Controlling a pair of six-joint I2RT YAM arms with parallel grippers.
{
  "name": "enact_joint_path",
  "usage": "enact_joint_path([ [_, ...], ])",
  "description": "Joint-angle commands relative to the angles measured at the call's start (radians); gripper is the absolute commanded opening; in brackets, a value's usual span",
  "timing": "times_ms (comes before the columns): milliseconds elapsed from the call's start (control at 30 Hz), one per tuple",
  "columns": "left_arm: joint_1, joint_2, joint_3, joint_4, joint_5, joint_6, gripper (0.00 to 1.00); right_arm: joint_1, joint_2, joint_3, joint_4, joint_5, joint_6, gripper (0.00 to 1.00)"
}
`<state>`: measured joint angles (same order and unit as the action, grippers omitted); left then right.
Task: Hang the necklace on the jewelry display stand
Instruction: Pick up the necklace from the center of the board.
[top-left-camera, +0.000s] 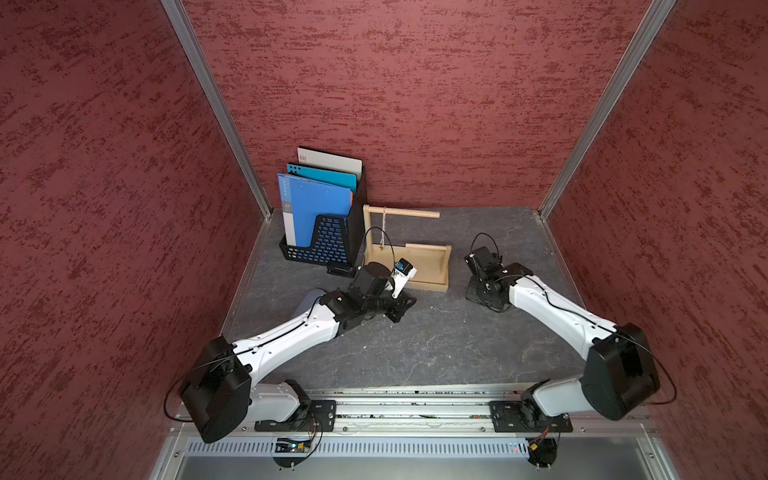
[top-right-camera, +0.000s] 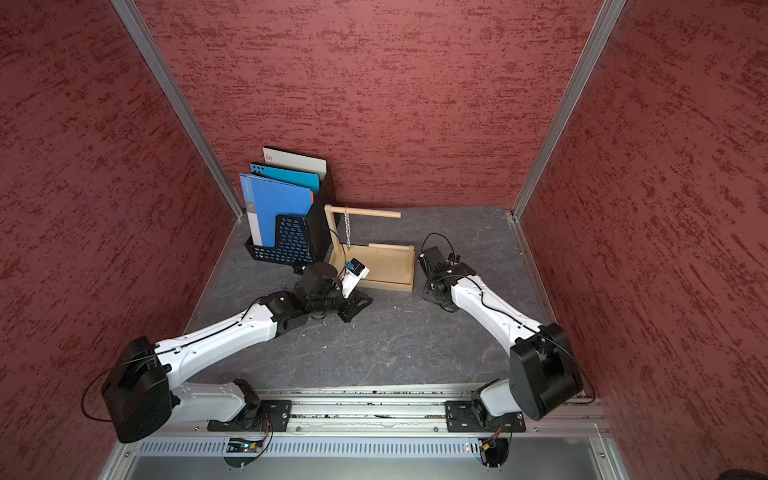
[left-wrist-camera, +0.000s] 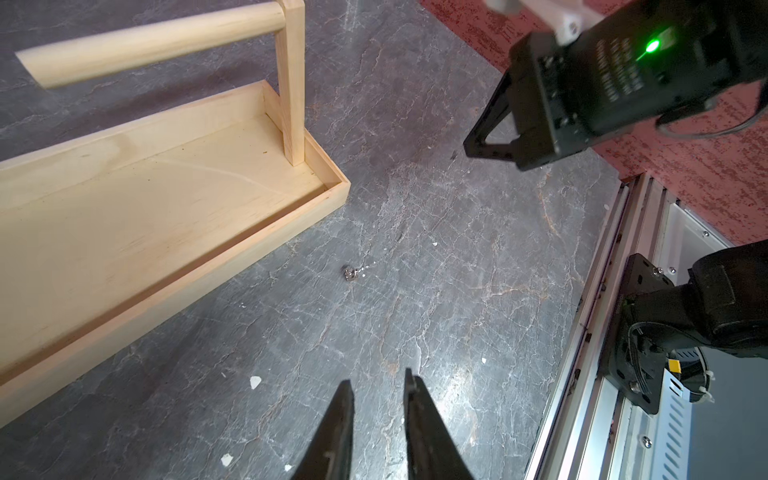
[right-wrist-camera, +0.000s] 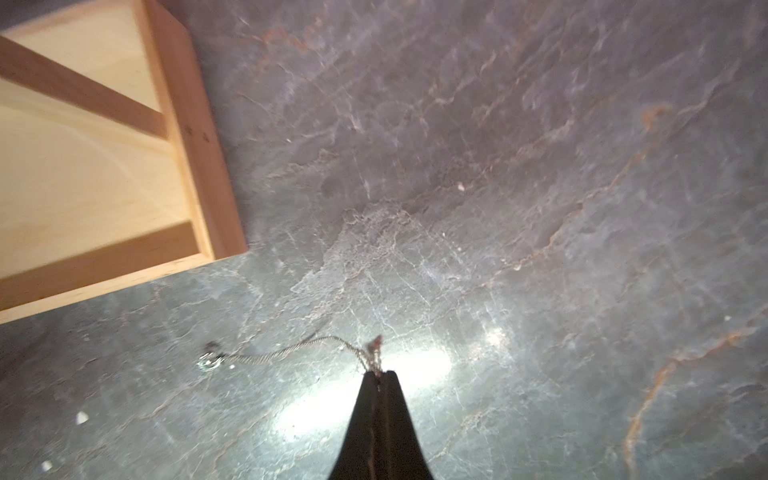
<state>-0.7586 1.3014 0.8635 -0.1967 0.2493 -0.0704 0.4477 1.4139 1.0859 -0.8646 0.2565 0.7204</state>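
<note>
Right hand (right-wrist-camera: 379, 373) pinches necklace (right-wrist-camera: 282, 354) chain; left hand (left-wrist-camera: 379, 401) slightly spread, empty; barcode label (top-left-camera: 302, 158) on white folder (top-left-camera: 336, 163) unreadable.

The left arm (top-left-camera: 291, 336) stretches low and forward, elbow sharply bent, its wrist rolled so the left hand (left-wrist-camera: 378, 378) lies sideways, the two fingers a little apart with nothing between them. The right arm (top-left-camera: 552, 303) reaches forward and bends down at the wrist. The right hand (right-wrist-camera: 378, 374) points downward, fingers pressed together on what looks, through blur, like the necklace (right-wrist-camera: 282, 353) chain.
</note>
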Motion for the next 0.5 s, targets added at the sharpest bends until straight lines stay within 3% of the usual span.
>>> enact_joint_path([
  [0,0.001,-0.030,-0.016,0.058,-0.008,0.021,0.25,0.019,-0.047,0.070,-0.052,0.056,-0.105,0.00],
  [233,0.001,-0.073,-0.009,0.163,-0.023,0.038,0.30,0.120,-0.100,0.264,-0.052,0.036,-0.338,0.00],
  [467,0.001,-0.119,0.028,0.246,-0.043,0.036,0.34,0.213,-0.134,0.398,0.035,-0.124,-0.452,0.00],
])
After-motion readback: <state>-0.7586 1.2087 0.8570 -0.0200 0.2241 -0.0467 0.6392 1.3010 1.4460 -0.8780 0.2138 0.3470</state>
